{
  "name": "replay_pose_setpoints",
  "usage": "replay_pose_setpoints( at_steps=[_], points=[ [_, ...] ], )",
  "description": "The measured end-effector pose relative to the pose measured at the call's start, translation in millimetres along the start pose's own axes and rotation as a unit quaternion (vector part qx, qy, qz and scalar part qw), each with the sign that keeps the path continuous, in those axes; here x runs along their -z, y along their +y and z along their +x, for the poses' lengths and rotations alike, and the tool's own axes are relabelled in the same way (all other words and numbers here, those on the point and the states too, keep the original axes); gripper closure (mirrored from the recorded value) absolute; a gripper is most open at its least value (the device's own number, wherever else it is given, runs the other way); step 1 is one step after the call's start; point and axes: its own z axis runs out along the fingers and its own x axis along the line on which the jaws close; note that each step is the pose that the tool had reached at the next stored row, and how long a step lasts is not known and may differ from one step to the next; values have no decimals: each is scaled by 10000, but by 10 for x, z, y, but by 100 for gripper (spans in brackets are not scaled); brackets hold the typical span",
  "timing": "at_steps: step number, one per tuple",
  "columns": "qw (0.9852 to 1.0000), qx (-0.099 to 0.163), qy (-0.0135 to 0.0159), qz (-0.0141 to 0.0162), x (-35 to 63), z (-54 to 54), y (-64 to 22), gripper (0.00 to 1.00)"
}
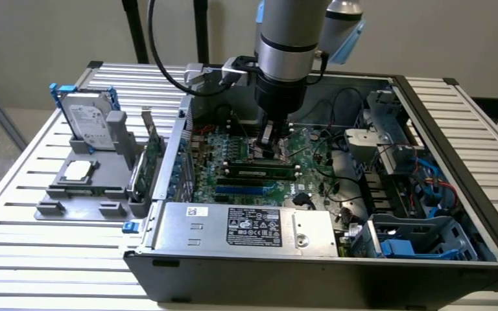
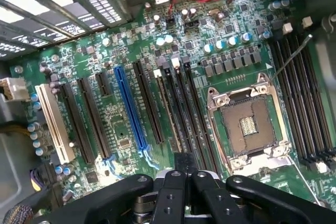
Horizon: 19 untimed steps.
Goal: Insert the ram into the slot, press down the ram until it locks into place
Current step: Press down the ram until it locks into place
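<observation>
Green ram [image 1: 256, 171] lies seated along the slot [image 1: 251, 177] on the motherboard [image 2: 121, 129], near the case's front wall. Fingers [image 2: 185, 174] are together, tip above and behind the stick. Judged step: press-down. Locking calls for straight downward force until end clips close.

my gripper [image 2: 181, 182]: fingertips hidden behind my own linkage | ram [image 1: 260, 172]: both ends visible

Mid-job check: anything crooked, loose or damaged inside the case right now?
Nothing looks damaged or askew. The ram sits level on the motherboard, with the gripper close to it. The only oddity is that the processor socket is empty.
</observation>
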Motion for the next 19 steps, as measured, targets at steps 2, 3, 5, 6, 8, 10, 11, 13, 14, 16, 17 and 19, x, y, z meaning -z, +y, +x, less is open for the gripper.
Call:
replay_pose_setpoints(
  at_steps=[2, 3, 5, 6, 8, 10, 11, 13, 14, 16, 17, 19],
  points=[
    [9999, -170, 0, 0, 0, 0, 0, 89],
    [9997, -254, -1, 0, 0, 0, 0, 89],
    [9991, -416, -2, 0, 0, 0, 0, 89],
    [9988, -499, -2, 0, 0, 0, 0, 89],
    [9978, -661, -3, 0, 0, 0, 0, 89],
    [9966, -826, -3, 0, 0, 0, 0, 89],
    [9959, -907, -4, 0, 0, 0, 0, 89],
    [9942, -1074, -5, -1, 0, 0, 0, 89],
    [9933, -1154, -5, -1, 0, 0, 0, 89],
    [9913, -1313, -5, -1, 0, 0, 0, 89],
    [9903, -1390, -5, 0, 0, 0, 0, 89],
    [9880, -1545, -3, 1, 1, 0, 0, 89]
  ],
)
